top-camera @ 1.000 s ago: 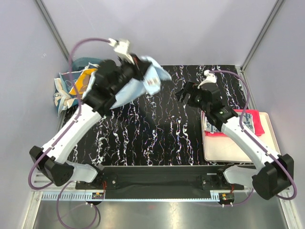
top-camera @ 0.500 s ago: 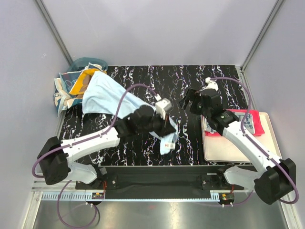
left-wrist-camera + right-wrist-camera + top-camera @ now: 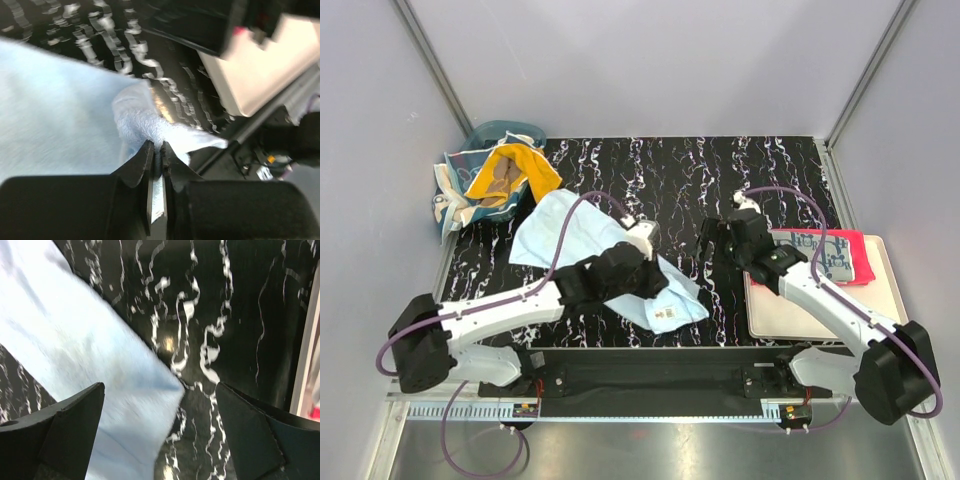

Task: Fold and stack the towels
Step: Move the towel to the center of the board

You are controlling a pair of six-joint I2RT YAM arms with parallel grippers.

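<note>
Light blue towel (image 3: pixel 565 235) lies spread diagonally (near corner rumpled).

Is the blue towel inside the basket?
No, the blue towel lies spread out on the black table, outside the basket at the back left corner.

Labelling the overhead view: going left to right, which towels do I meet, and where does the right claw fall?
orange towel → light blue towel → right claw → red towel

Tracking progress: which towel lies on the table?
The light blue towel, in the left gripper; the orange towel is in the basket, the red towel on the tray.
</note>
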